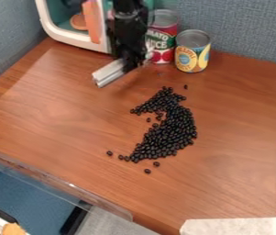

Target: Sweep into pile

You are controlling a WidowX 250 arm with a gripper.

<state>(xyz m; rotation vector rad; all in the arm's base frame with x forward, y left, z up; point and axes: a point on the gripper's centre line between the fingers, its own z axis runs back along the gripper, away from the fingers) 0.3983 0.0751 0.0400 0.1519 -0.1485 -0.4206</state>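
Observation:
The black gripper (131, 63) hangs over the back of the wooden table, shut on a pale bar-like sweeping tool (108, 72). The tool sticks out to the lower left of the gripper, angled across the table behind the beans. Many small black beans (172, 130) lie in a curved heap near the middle, bending from the upper centre to the right and back down to the lower left. Single beans lie apart, such as one bean (109, 153) at the left, one bean (147, 171) at the front and one bean (186, 86) at the back.
Behind and right of the gripper stand a red can (162, 41) and a yellow can (192, 57). A white-framed toy microwave (73, 34) stands at the back left. A clear edge strip (60, 183) borders the front left; pale tape (238, 226) marks the front right.

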